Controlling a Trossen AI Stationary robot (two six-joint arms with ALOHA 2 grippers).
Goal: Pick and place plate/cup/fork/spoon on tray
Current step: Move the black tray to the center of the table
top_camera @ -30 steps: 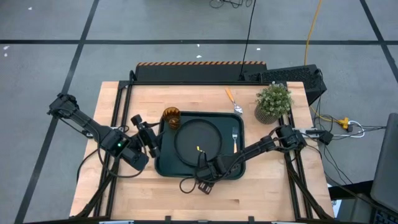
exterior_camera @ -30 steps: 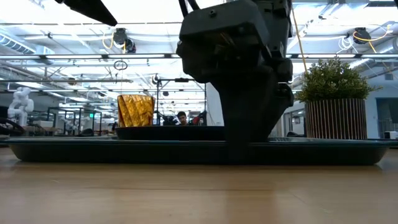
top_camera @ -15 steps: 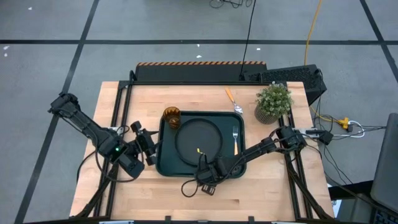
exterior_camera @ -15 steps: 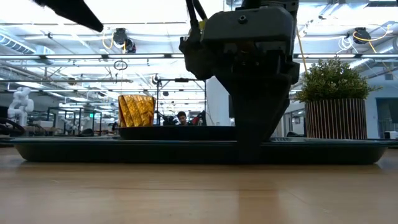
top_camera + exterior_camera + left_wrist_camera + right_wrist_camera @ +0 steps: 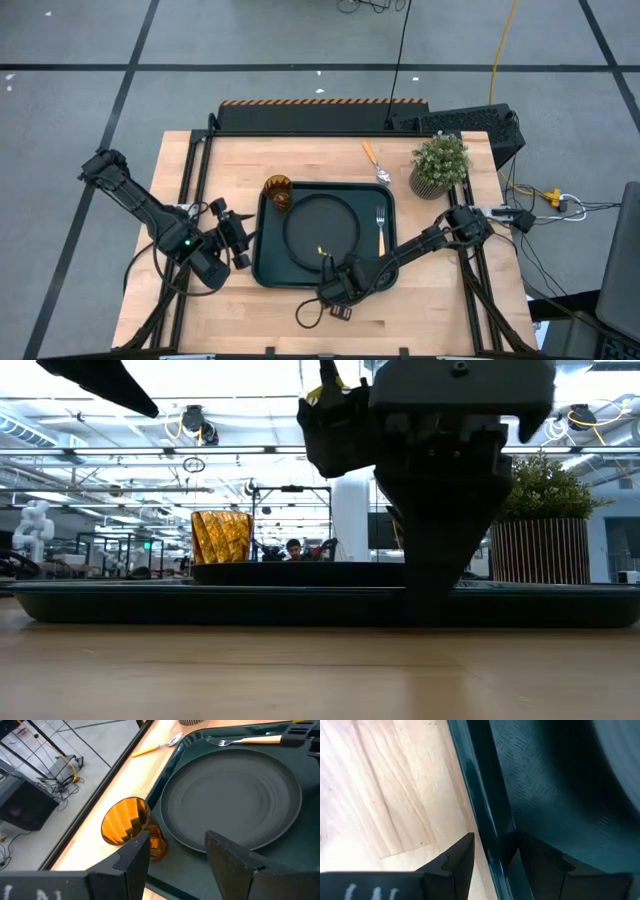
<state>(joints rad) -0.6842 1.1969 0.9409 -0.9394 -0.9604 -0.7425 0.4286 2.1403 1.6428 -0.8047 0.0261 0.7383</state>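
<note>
The dark green tray (image 5: 268, 262) lies mid-table. On it are the round dark plate (image 5: 320, 228), the fork (image 5: 379, 228) by its right rim and the amber cup (image 5: 277, 192), upright in its far left corner. The spoon (image 5: 375, 162) lies on the wood beyond the tray. My right gripper (image 5: 335, 285) stands at the tray's near rim, part open. My left gripper (image 5: 240, 247) is open and empty, just left of the tray; in its wrist view its fingers (image 5: 137, 855) frame the cup (image 5: 127, 825) and plate (image 5: 235, 795). My right gripper straddles the tray's near rim (image 5: 490, 832), about mid-length. One finger (image 5: 457, 862) is outside over the wood and one (image 5: 540, 865) is inside over the tray's floor. The fingers come from above, pointing down, across the rim. The tray lies flat on the table.
A potted plant (image 5: 440, 165) stands at the far right of the table, right of the spoon. A dark box (image 5: 470, 125) sits behind it. Bare wood lies along the near edge (image 5: 420, 320) and left of the tray.
My right gripper has gone along the tray's near rim toward the table's right and a little toward the near edge. My left gripper has drawn back from the tray's left rim toward the table's near left.
</note>
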